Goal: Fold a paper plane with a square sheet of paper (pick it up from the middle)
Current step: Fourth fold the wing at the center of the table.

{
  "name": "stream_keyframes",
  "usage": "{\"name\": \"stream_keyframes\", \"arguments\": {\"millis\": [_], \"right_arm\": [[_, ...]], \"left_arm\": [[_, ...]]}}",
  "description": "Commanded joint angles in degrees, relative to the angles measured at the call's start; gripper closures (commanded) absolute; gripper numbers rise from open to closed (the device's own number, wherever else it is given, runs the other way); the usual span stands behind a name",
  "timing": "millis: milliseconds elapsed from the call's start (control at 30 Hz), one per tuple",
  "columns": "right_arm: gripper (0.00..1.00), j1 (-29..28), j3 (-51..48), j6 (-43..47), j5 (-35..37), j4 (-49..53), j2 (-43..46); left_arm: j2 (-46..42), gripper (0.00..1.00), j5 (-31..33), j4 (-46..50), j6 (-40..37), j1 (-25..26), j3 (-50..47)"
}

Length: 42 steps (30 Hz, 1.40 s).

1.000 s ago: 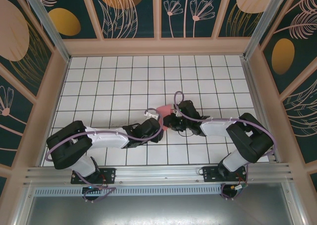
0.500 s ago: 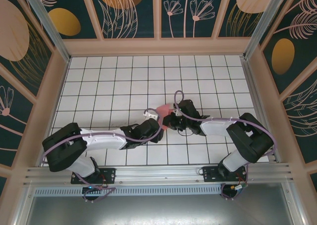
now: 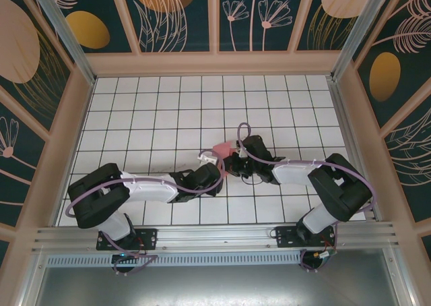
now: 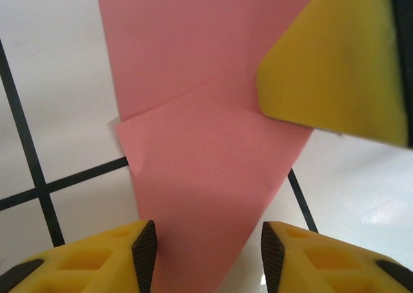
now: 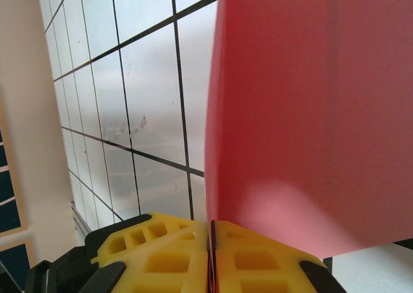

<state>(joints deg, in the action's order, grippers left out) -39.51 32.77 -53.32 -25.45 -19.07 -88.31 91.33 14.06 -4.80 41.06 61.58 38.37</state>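
**Left arm swings in as right keeps its pinch on the paper**

Since a second ago the left arm has shifted. Its shoulder block drew back towards the left edge and then came in again, but its wrist has hardly moved. The right arm and the paper look unchanged over that second.

From above, the pink paper [image 3: 224, 147] shows as a small patch near the middle of the white grid. It sits between the two wrists, with the left gripper [image 3: 214, 161] just beside it on one side and the right gripper [image 3: 234, 160] just beside it on the other.

In the right wrist view, the right gripper [image 5: 211, 232] has its yellow fingers pressed flat together on the edge of the pink paper [image 5: 303, 112]. The paper rises out of the seam between them and covers the right half of the picture, with the grid tiles behind it.

In the left wrist view, the left gripper [image 4: 208, 251] has its jaws apart. The pink paper [image 4: 206, 144] narrows to a point that runs down between them. One black pad sits at the paper's edge and the other is clear of it, so nothing is clamped. A folded flap crosses the paper at a slant, with its crease plainly visible. One yellow finger [image 4: 335, 67] of the right gripper overlaps the paper's upper right corner. I cannot tell whether the paper touches the table.
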Motion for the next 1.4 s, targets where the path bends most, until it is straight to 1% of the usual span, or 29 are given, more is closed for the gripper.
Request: {"name": "stream_keyframes", "arguments": {"millis": [0, 300, 600, 733, 900, 1000, 1100, 1233, 1300, 1367], "right_arm": [[0.9, 0.3, 1.6, -1.0, -0.5, -0.9, 1.1], [0.89, 0.2, 2.0, -1.0, -0.3, -0.4, 1.0], [0.89, 0.2, 2.3, -0.8, -0.2, 0.4, 1.1], [0.89, 0.2, 2.3, -0.6, 0.2, 1.1, 1.2], [0.85, 0.2, 2.5, 0.0, 0.7, 2.4, 1.6], [0.8, 0.3, 2.4, 0.6, 1.2, 3.7, 2.5], [0.68, 0.4, 2.2, 1.7, 2.5, 5.8, 5.1], [0.54, 1.8, 0.4, 3.7, 4.6, 8.9, 11.5], [0.5, 3.6, -1.1, 4.5, 4.7, 9.5, 15.6], [0.5, 5.1, -2.4, 5.6, 5.3, 10.1, 19.3]], "left_arm": [[1.1, 0.53, 2.7, 0.9, 1.4, 0.4, 1.4], [0.8, 0.67, 3.8, 1.0, 1.3, 0.4, 1.0], [0.9, 0.72, 4.5, 1.4, 1.3, 0.4, 0.9], [1.2, 0.77, 4.6, 1.5, 1.2, 0.4, 0.9], [1.7, 0.85, 4.3, 1.1, 1.2, 0.4, 0.8], [2.0, 0.9, 4.0, 0.7, 1.2, 0.4, 0.7], [1.7, 0.93, 3.6, 0.0, 1.4, 0.4, 0.2], [0.1, 0.96, 0.9, -3.9, 1.1, 0.2, -2.0], [-0.9, 0.96, -1.1, -5.9, 0.4, 0.1, -3.0], [-1.6, 0.96, -4.2, -8.1, -0.7, -0.3, -3.9]]}}
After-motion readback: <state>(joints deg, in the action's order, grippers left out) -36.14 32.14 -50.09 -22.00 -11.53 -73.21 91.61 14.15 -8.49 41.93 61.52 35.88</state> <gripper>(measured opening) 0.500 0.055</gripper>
